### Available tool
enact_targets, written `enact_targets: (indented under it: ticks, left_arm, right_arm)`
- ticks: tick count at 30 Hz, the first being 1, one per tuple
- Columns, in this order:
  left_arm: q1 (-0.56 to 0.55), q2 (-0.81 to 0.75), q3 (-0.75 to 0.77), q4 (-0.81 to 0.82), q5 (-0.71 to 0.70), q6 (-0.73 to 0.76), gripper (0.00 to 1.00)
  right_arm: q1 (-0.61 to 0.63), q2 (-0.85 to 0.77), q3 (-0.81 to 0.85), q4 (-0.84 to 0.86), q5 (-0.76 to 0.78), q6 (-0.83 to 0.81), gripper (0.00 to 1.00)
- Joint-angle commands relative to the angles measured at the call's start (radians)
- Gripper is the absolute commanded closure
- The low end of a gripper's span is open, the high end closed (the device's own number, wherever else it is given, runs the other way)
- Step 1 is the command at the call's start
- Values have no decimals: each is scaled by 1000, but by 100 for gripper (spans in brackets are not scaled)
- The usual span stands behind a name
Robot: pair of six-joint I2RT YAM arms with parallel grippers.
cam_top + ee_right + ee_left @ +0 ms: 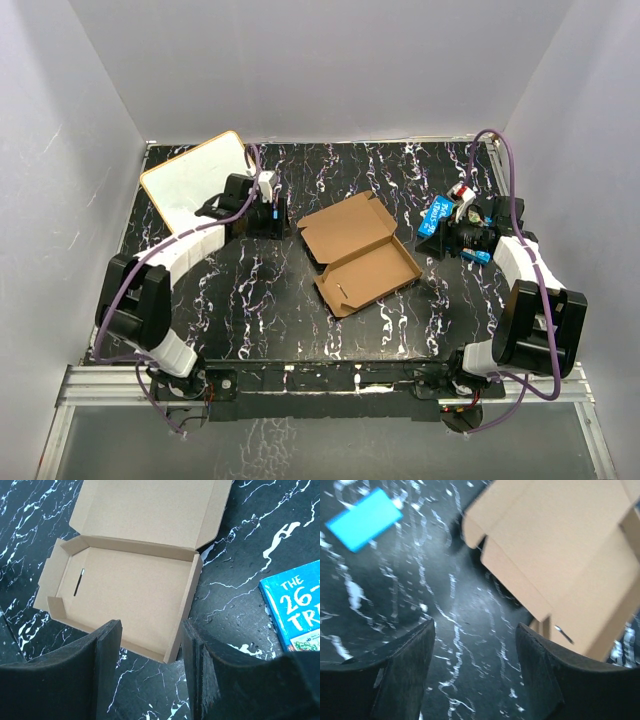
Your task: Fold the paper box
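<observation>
The paper box is plain brown cardboard and lies in the middle of the table. Its near half forms a tray with raised walls, and its lid half lies open behind. My left gripper is open and empty just left of the box. In the left wrist view the box fills the upper right, beyond the gripper. My right gripper is open and empty just right of the box. In the right wrist view the gripper hovers over the near corner of the tray.
A white board with an orange rim lies at the back left. A blue printed book lies by the right arm and shows in the right wrist view. A blue flat object lies on the black marbled table.
</observation>
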Motion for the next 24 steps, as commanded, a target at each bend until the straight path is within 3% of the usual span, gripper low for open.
enact_targets:
  ticks: [1, 4, 11, 15, 24]
  left_arm:
    - [2, -114, -94, 58, 253, -239, 40]
    - [-19, -246, -248, 214, 266, -420, 42]
    - [-203, -434, -474, 312, -25, -619, 43]
    - [-249, -386, -467, 297, -93, -671, 51]
    - [-311, -266, -368, 266, -150, -627, 66]
  right_arm:
    - [-6, 17, -2, 47, -16, -46, 44]
    - [15, 38, 6, 37, 26, -72, 44]
    - [152, 69, 35, 60, 234, -72, 45]
    - [196, 67, 28, 90, 341, -44, 46]
    - [221, 111, 6, 116, 401, -21, 49]
